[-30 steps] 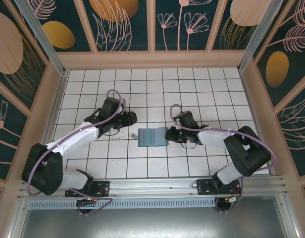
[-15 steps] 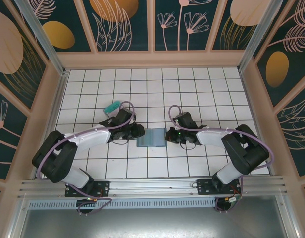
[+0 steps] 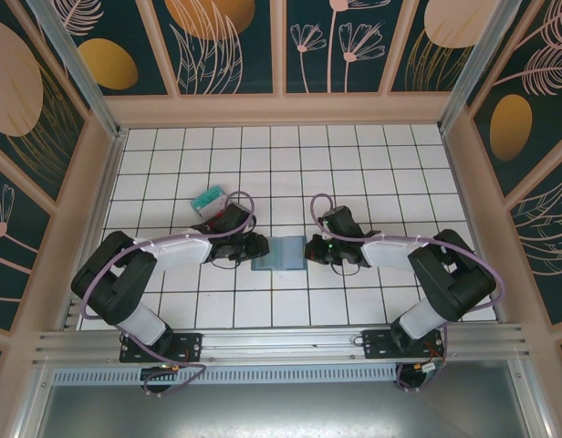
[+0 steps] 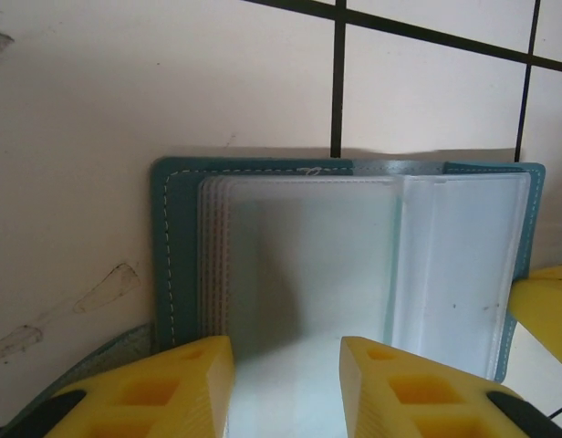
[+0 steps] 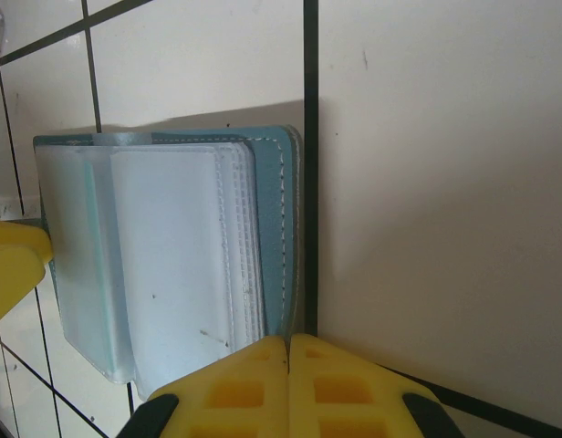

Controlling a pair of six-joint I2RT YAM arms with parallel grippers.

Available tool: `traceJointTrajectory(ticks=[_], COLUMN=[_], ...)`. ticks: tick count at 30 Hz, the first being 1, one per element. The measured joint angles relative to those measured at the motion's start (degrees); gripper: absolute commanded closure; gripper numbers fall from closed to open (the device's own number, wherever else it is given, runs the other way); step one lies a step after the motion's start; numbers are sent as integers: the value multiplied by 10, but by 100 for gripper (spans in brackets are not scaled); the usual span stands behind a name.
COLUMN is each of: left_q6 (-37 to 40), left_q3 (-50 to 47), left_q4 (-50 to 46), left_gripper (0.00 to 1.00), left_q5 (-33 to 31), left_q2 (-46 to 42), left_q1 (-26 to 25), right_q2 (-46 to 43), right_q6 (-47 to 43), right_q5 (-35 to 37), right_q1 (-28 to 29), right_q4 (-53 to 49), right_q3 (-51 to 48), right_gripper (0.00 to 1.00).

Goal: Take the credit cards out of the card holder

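Note:
The card holder (image 3: 279,254) lies spread open on the tiles, dark teal outside with clear blue-grey sleeves inside (image 4: 345,255) (image 5: 162,255). My left gripper (image 3: 256,246) is at its left edge, open, its yellow fingers (image 4: 162,388) straddling a clear sleeve; the gripper's gap (image 4: 287,365) holds nothing pinched. My right gripper (image 3: 310,248) is shut on the holder's stitched right edge (image 5: 288,351). The credit cards (image 3: 208,197), teal with a red edge, lie on the tiles behind and left of the left arm, apart from both grippers.
The tiled floor (image 3: 354,164) is walled by wooden frames (image 3: 281,109) at the back and both sides. A metal rail (image 3: 281,342) runs along the near edge by the arm bases. The left fingertip (image 5: 12,265) shows at the holder's far edge in the right wrist view.
My left gripper moved right and toward the holder's left edge, uncovering the credit cards lying at the back left. The holder now lies flatter. The right gripper has stayed put.

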Motion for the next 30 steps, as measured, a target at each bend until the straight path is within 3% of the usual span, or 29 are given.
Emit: traceJointTrajectory(ticks=[15, 30], left_q6=[0, 0], left_q3=[2, 1], left_q4=[-13, 10], left_gripper=[61, 60], left_q5=[-29, 5], left_q2=[-14, 5], left_q1=[-2, -5], right_q2=[1, 4], right_q6=[0, 0], right_q5=[0, 0], right_q1=[0, 0], right_q4=[0, 3], right_q3=[0, 0], right_gripper=[97, 97])
